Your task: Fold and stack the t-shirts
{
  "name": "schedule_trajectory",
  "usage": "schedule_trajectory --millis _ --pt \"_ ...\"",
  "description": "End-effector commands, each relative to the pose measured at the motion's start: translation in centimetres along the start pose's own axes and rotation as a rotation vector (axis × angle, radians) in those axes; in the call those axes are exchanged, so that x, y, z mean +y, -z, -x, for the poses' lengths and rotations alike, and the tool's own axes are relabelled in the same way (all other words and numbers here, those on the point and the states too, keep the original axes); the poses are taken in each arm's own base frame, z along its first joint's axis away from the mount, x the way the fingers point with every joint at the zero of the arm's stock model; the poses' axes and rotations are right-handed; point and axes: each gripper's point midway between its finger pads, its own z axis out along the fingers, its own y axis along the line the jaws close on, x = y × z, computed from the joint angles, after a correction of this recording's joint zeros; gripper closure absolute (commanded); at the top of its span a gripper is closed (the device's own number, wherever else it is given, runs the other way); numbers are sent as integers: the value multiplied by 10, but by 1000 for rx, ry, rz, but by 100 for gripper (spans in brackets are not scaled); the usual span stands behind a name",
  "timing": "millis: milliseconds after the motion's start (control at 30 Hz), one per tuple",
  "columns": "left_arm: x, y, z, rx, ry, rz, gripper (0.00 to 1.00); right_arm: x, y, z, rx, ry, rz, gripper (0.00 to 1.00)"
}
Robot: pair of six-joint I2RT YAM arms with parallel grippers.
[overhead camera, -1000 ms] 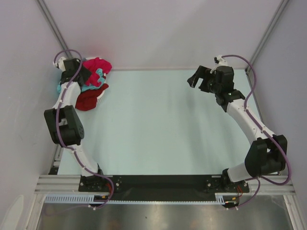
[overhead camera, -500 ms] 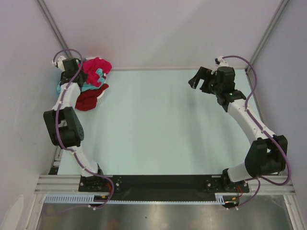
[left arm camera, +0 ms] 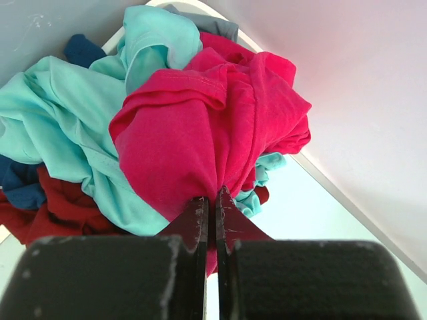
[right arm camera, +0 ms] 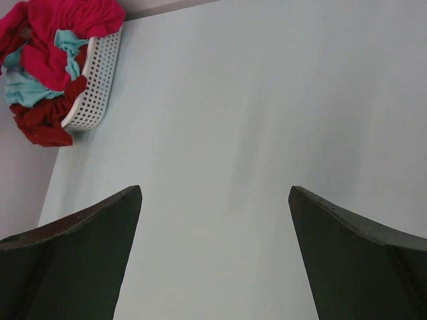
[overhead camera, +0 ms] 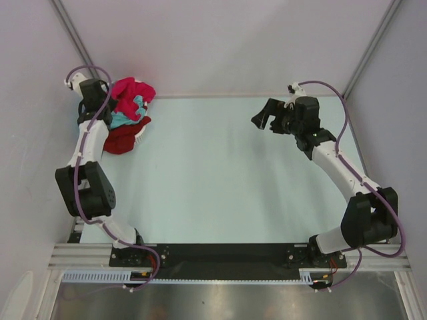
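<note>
The dark blue shirt [left arm camera: 19, 181] lies mostly buried under the teal shirt [left arm camera: 60, 123], its shape untellable.

You're looking at a crimson-pink t-shirt [left arm camera: 200, 127], a light teal t-shirt [left arm camera: 60, 120], a dark maroon t-shirt [left arm camera: 60, 210], plus a dark blue scrap [left arm camera: 20, 187]. The basket [right arm camera: 93, 80]: white w/ rows of small holes. The table [overhead camera: 220, 173]: pale mint. Your left gripper [left arm camera: 212, 203] & right gripper [right arm camera: 215, 193]: black.

Bench [overhead camera: 227, 173]: pale blue-green, smooth, walled on the far, left and right sides. Far left corner: a small white perforated basket [right arm camera: 93, 87] sits directly on it. A dark maroon t-shirt [right arm camera: 43, 123] spills over the basket's near rim; contact with the bench is unclear.
</note>
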Motion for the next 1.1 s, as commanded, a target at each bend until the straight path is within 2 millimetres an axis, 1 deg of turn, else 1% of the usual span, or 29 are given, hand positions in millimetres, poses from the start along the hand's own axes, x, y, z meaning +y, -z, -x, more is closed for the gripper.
schedule_trajectory --millis 0,167,200,300,333,367,400,433,467,633,767,800,867,933,1000,1033,1067 --pt "-6 17 31 -91 -18 -31 100 25 9 20 -67 34 67 0" --pt "0 14 25 -80 -24 -9 100 18 13 15 -54 29 31 0" --pt "4 9 18 -67 -27 2 100 17 15 14 -54 27 26 0" --pt "9 -1 8 -47 -24 23 100 15 18 12 -50 33 17 0" --pt "9 -1 2 -17 -29 20 100 16 19 14 -52 40 19 0" --pt "6 2 3 -22 -28 8 100 16 20 13 -48 49 17 0" --pt "11 3 -5 -17 -27 15 100 14 21 12 -48 48 8 0" --pt "7 9 5 -55 -13 -3 100 13 22 13 -55 45 0 0" --pt "11 9 3 -59 -5 10 100 11 22 12 -57 41 -2 0" --pt "13 13 6 -64 -17 26 100 16 18 9 -39 34 21 0" --pt "10 25 13 -89 -2 5 100 14 18 7 -37 34 17 0" --pt "9 31 17 -101 1 -4 100 14 18 6 -36 32 16 0" --pt "7 36 23 -118 7 -11 100 14 20 6 -34 37 19 0" --pt "2 48 33 -140 13 -32 100 13 20 3 -30 34 17 0" --pt "-2 59 42 -162 16 -48 100 15 22 4 -44 32 26 0" --pt "-6 72 54 -192 22 -65 100 14 22 1 -40 30 30 0" --pt "-8 79 59 -206 24 -70 100 14 22 2 -44 27 33 0"
